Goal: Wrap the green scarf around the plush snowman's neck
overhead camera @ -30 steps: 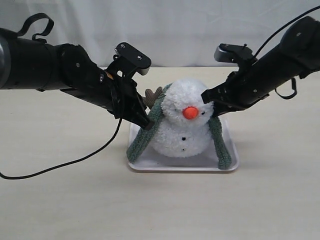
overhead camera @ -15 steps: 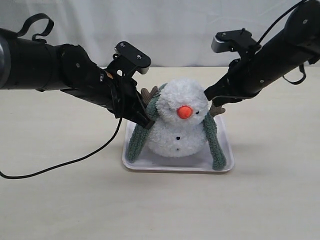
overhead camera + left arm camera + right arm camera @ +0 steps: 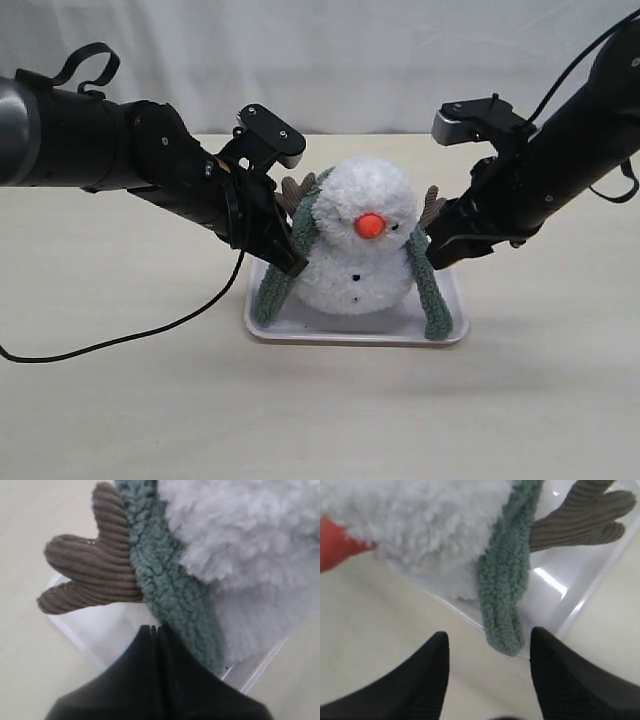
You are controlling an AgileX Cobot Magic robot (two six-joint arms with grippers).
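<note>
Can't see round the back
The green scarf point(image 3: 272, 290) runs out of sight behind the plush snowman point(image 3: 355, 275); up close the left gripper point(image 3: 153, 629) covers one scarf end, and the orange nose point(image 3: 335, 547) is cropped at the right wrist view's edge.

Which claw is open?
The right claw: its fingers stand apart, and the hanging end of the green scarf shows between them. The left claw is shut, fingers pressed together.

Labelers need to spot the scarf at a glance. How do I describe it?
On the beige table sits a white tray holding a fluffy white snowman. The scarf is the fuzzy grey-green strip hanging down both its sides to the tray. Nothing else is green; the brown arms beside it are short and forked.
</note>
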